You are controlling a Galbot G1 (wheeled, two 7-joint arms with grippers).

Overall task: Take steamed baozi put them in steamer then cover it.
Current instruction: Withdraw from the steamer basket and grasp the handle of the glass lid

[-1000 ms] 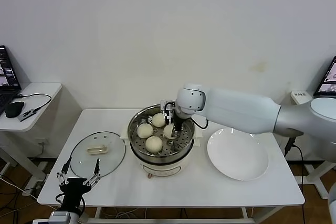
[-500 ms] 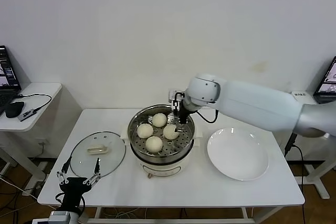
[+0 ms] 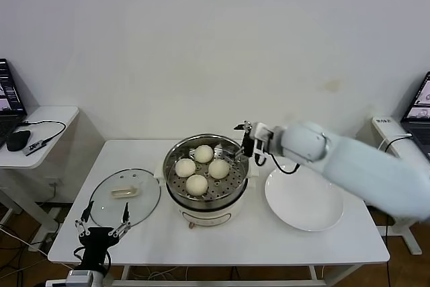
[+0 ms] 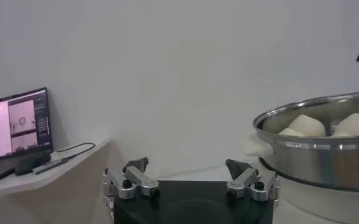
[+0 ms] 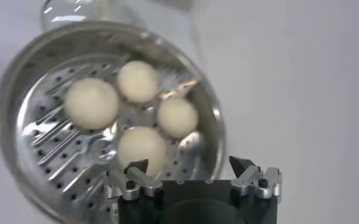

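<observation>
Head view: we see four steamed baozi sitting on the perforated tray inside the steamer, mid surface. The cover lies flat on the surface just left of the steamer, handle up. White plate sits right of the steamer, nothing on it. Right gripper hangs above the steamer's right rim, fingers spread, holding nothing. Left gripper is parked at the surface's near-left edge by the cover, fingers spread.

Left wrist view: left gripper's fingers apart w/ nothing between; steamer w/ buns ahead.

Right wrist view: fingers wide apart, empty, above the steamer rim; all four buns on the tray
</observation>
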